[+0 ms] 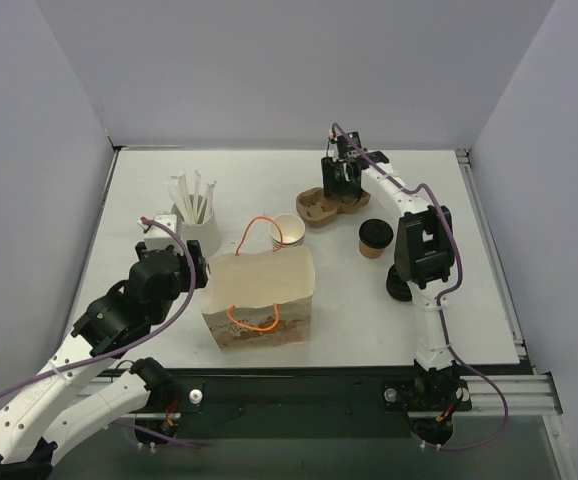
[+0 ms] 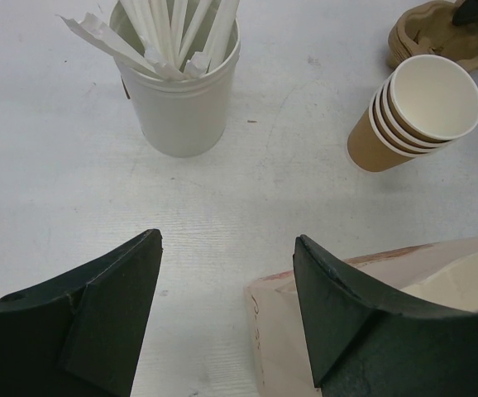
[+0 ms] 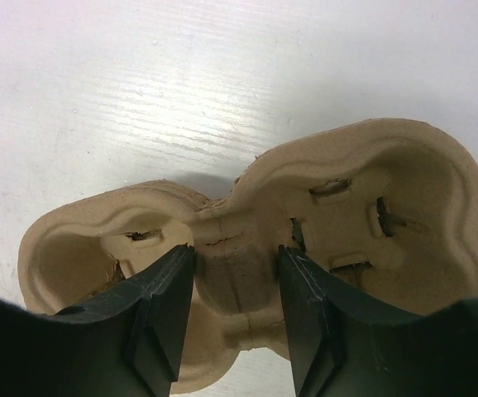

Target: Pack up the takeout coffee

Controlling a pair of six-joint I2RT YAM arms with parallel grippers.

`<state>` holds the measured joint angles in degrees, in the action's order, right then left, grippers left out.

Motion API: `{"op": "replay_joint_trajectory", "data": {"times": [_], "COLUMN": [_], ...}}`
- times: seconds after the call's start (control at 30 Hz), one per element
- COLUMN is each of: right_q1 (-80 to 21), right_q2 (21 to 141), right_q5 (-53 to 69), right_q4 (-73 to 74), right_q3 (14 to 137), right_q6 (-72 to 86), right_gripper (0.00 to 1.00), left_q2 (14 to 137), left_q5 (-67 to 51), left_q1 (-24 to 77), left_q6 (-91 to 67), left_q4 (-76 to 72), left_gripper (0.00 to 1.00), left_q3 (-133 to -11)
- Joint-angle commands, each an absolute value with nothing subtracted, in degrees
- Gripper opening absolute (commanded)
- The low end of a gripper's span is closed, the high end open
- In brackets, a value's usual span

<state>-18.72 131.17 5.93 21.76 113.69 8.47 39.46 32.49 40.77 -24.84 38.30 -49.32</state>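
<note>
The takeout coffee (image 1: 373,239), a small tan cup with a black lid, stands on the table right of the bag. A pulp two-cup carrier (image 1: 319,210) lies behind it and also shows in the right wrist view (image 3: 388,215). My right gripper (image 1: 341,180) (image 3: 235,252) is down on the carrier, its fingers closed against both sides of the middle hump. My left gripper (image 1: 204,268) (image 2: 227,240) is open and empty at the left end of the paper bag (image 1: 261,298), whose edge (image 2: 280,331) lies between its fingers.
A nested stack of tan cups (image 1: 286,232) (image 2: 421,112) stands behind the bag. A white tub of wrapped straws (image 1: 198,222) (image 2: 181,83) stands at the left. A black round stack (image 1: 399,290) sits partly hidden under my right arm. The bag has orange handles.
</note>
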Motion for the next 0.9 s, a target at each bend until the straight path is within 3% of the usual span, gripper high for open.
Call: {"op": "replay_joint_trajectory", "data": {"times": [0.0, 0.2, 0.87], "right_q1": [-18.7, -18.8, -18.5], "right_q2": [129.8, 126.0, 121.1], "right_q5": [4.1, 0.2, -7.7], "right_q4": [22.8, 23.5, 27.6], "right_q3": [115.6, 115.9, 120.1], "right_q6": [8.4, 10.1, 17.9], "right_gripper": [0.43, 0.38, 0.37], "left_q2": [39.5, 39.1, 39.0], "left_q5": [32.5, 32.3, 31.5], "left_q1": [40.5, 40.5, 40.5], "left_q6": [-24.7, -24.9, -25.0], "left_q4": [35.5, 35.7, 35.0], "left_gripper": [0.75, 0.75, 0.75], "left_q3": [-49.7, -49.4, -49.7]}}
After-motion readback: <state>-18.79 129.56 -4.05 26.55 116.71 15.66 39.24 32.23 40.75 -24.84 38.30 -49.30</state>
